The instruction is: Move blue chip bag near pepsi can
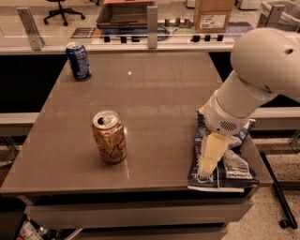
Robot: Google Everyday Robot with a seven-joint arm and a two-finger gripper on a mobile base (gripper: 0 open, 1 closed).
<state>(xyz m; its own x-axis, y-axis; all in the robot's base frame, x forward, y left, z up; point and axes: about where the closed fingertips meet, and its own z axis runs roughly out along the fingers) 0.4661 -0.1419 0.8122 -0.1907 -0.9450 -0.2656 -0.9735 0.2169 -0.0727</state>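
Observation:
The blue chip bag [230, 165] lies flat at the table's front right corner, dark navy with white lettering, partly hidden by my arm. The pepsi can [78, 61] stands upright at the far left of the table, far from the bag. My gripper [207, 164] hangs from the white arm directly over the bag's left side, its pale fingers pointing down onto the foil.
A gold can [109, 136] with script lettering stands upright at front centre-left. The brown table [150, 93] ends just in front of the bag. A counter with a cardboard box [213, 14] and a tray runs behind the table.

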